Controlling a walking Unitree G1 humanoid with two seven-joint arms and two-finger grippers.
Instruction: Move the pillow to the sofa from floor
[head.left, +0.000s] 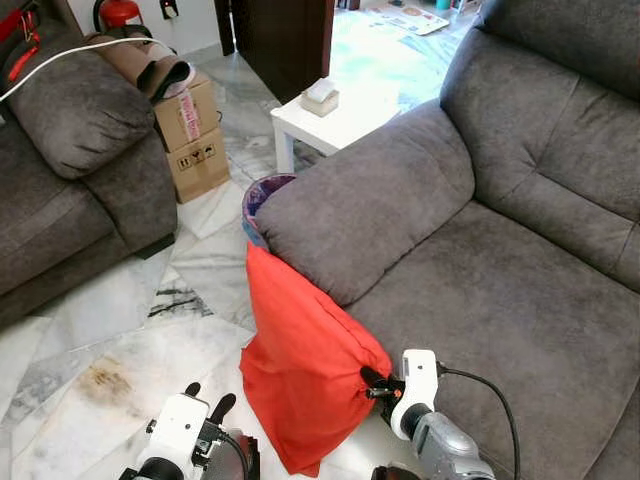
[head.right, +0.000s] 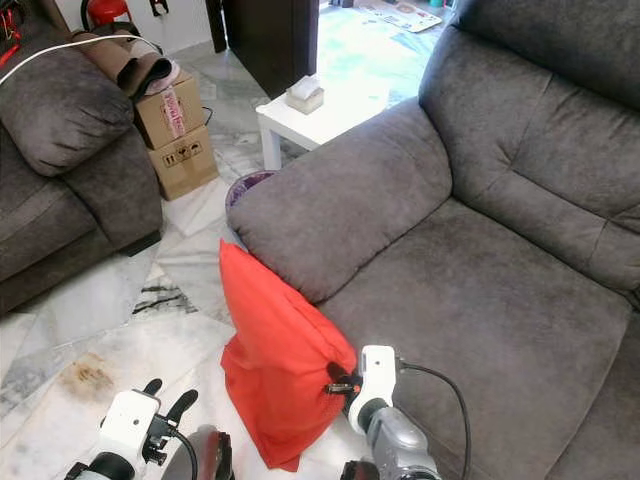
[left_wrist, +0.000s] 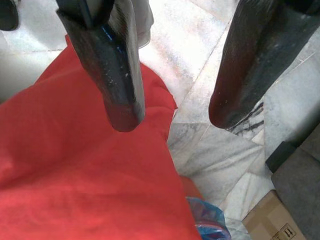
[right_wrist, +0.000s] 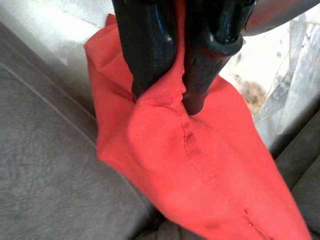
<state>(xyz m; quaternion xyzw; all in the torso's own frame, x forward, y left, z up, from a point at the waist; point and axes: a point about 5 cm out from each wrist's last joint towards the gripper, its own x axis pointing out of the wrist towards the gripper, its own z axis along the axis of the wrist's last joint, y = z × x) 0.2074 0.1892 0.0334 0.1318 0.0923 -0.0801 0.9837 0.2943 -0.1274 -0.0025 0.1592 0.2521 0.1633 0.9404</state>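
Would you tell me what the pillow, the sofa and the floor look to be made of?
Pillow: red woven cloth, matte; it creases, and a stitched seam shows where the right gripper pinches it. Sofa: grey plush fabric, probably microfibre, with a brushed nap. Floor: glossy veined tiles, likely marble.

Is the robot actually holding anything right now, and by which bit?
Yes. Its right hand pinches the red pillow at its seam edge. The left hand is open, holding nothing.
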